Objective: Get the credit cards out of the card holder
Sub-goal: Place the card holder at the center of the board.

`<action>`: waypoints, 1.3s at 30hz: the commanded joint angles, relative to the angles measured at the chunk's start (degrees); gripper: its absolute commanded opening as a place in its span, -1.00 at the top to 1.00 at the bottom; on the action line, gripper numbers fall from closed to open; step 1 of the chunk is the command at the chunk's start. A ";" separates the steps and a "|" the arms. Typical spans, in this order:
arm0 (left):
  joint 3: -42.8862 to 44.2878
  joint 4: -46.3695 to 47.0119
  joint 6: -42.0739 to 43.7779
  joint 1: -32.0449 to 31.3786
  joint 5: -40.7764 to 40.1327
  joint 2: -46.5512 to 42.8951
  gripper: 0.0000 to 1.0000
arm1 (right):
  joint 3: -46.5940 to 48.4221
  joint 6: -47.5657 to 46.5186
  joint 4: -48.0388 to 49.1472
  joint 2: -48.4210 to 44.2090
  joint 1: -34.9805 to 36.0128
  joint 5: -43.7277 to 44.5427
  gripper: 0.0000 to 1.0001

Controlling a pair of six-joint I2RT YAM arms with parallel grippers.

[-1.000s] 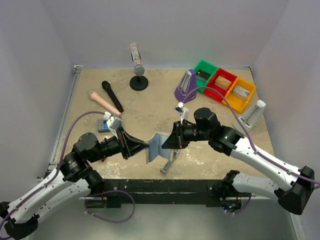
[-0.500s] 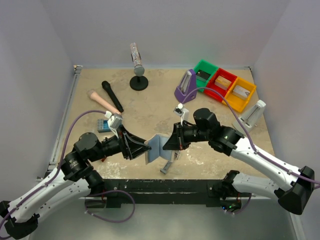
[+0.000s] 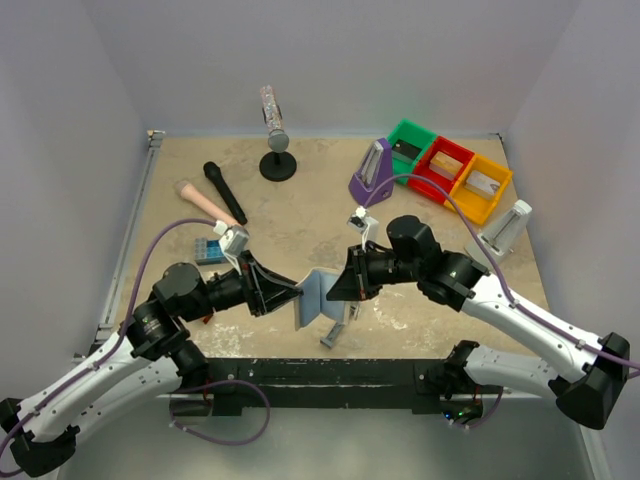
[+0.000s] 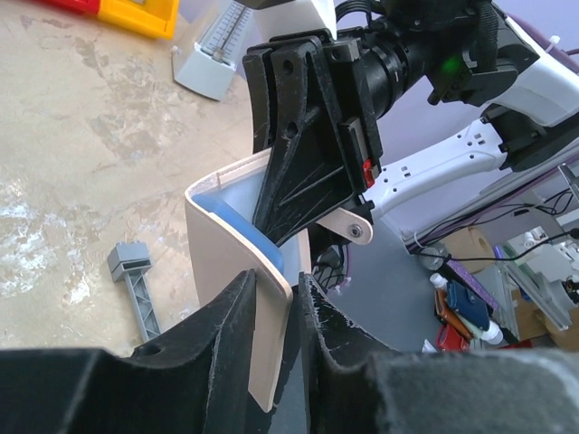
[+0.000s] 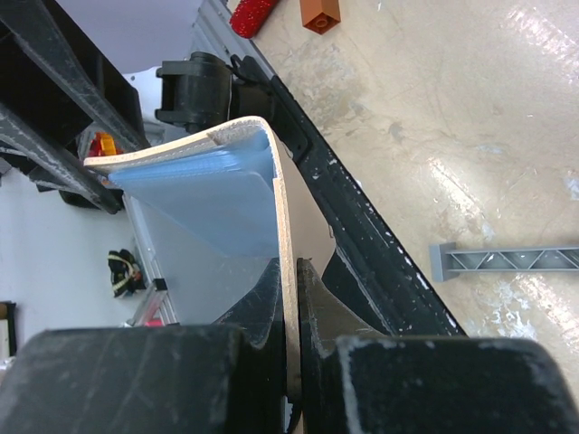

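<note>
Three pale walls (image 3: pixel 350 50) box your mottled tan table (image 3: pixel 300 210); right gripper (image 5: pixel 289 271) pinches the card holder (image 5: pixel 199 190), left gripper (image 4: pixel 276 289) straddles its other flap, grip unclear.

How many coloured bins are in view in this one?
3, side by side in a row at the back right: the green bin furthest back, the red bin in the middle, the yellow bin nearest. None appears hidden.
</note>
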 commanded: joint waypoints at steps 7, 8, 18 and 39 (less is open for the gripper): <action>0.20 1.69 0.72 -0.29 -0.97 1.46 0.40 | 2.82 -1.30 1.12 -2.07 -0.11 -0.06 1.00; 0.20 1.86 0.80 -0.29 -1.06 1.55 0.44 | 2.73 -1.30 1.12 -2.16 -0.11 0.12 1.00; -0.24 2.39 0.80 -0.29 -1.15 0.59 1.00 | 0.97 -1.30 2.00 -3.04 -0.11 -0.15 1.00; 3.62 -4.99 1.95 -0.29 -4.40 0.32 1.00 | -1.41 0.90 6.22 -5.51 -0.81 -0.23 -0.57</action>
